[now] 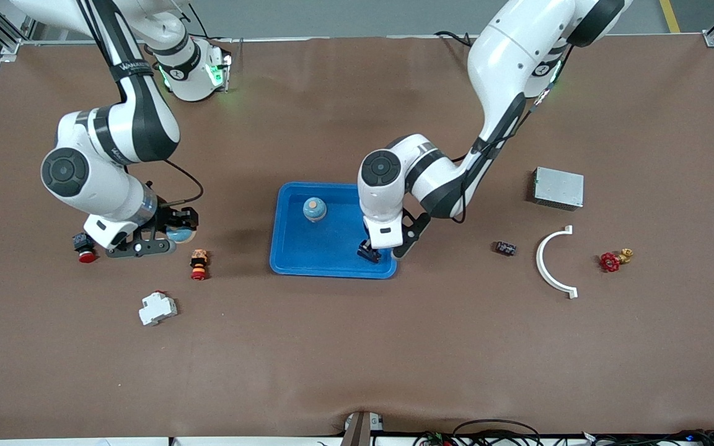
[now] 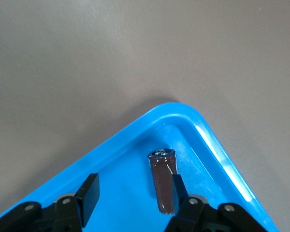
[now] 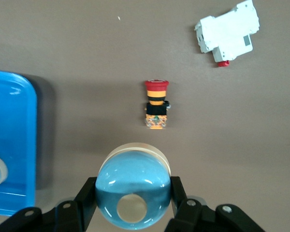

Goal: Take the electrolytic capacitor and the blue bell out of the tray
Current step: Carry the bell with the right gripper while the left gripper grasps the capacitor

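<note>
Left gripper [image 2: 130, 203], half-spread round the capacitor [image 2: 163, 180] in the tray [image 2: 217, 154] corner, should centre before pinching; right gripper [image 3: 133, 203] pinches a blue bell [image 3: 133, 193]

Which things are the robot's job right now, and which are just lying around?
Job things:
- blue tray
- capacitor, in the tray between the left claw's fingers
- blue bell, held by the right claw

Just lying around:
- second blue bell, in the tray
- emergency button
- white breaker
- grey box
</note>
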`<state>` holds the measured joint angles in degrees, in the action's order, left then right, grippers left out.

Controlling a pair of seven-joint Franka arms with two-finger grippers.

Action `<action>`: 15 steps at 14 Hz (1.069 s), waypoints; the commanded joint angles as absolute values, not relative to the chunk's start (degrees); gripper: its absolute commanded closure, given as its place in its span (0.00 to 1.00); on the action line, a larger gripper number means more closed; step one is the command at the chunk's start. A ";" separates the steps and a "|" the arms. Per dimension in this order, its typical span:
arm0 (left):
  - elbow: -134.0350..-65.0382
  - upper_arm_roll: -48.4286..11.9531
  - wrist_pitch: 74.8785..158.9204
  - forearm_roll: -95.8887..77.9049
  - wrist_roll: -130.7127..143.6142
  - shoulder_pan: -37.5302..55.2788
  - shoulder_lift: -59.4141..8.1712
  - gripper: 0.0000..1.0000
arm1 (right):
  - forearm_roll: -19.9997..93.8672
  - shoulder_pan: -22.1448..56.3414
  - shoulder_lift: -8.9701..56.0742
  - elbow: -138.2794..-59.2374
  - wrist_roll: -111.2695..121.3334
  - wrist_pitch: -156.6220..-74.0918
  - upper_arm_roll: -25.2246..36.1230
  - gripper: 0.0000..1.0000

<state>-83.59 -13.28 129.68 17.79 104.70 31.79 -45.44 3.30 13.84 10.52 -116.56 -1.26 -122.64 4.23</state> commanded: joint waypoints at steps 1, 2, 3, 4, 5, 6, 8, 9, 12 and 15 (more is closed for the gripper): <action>-79.11 -11.87 130.43 18.81 106.26 33.22 -48.60 0.32 | 2.99 11.08 5.81 -124.96 3.15 -128.47 3.16 1.00; -78.84 -11.87 130.95 18.81 106.26 33.14 -49.13 0.32 | 2.99 9.86 5.63 -126.89 5.34 -130.93 3.16 1.00; -78.84 -11.87 131.31 18.81 106.26 33.13 -49.48 0.32 | 2.99 8.36 5.54 -128.74 7.62 -133.65 3.16 1.00; -78.75 -11.87 131.57 18.72 106.26 33.13 -50.18 0.32 | 2.99 6.87 5.62 -130.59 10.52 -136.47 3.16 1.00; -78.84 -11.87 132.70 18.72 106.26 33.13 -50.36 0.32 | 2.99 5.20 5.89 -131.74 12.98 -138.50 3.16 1.00; -78.84 -11.87 133.67 18.72 106.35 33.22 -50.88 0.32 | 2.99 3.71 5.98 -132.79 14.92 -140.17 3.16 1.00; -78.84 -11.87 135.17 18.81 106.35 33.31 -51.15 0.32 | 3.08 2.21 6.24 -133.68 16.69 -141.59 3.16 1.00; -78.84 -11.87 135.61 18.81 106.35 33.31 -51.33 0.32 | 3.08 1.94 6.50 -133.77 16.79 -141.59 3.16 1.00; -78.75 -11.87 137.19 18.90 106.35 33.31 -51.94 0.32 | 2.99 1.06 9.22 -133.51 16.70 -141.85 3.16 1.00; -79.19 -11.34 137.20 18.98 107.31 34.19 -52.21 0.45 | 2.99 0.97 12.65 -133.33 16.70 -144.13 3.16 1.00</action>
<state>-80.28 -12.47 136.67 17.79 105.38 32.85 -51.22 3.28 2.37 10.55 -133.14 16.21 -141.93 4.24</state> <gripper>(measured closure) 0.357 0.348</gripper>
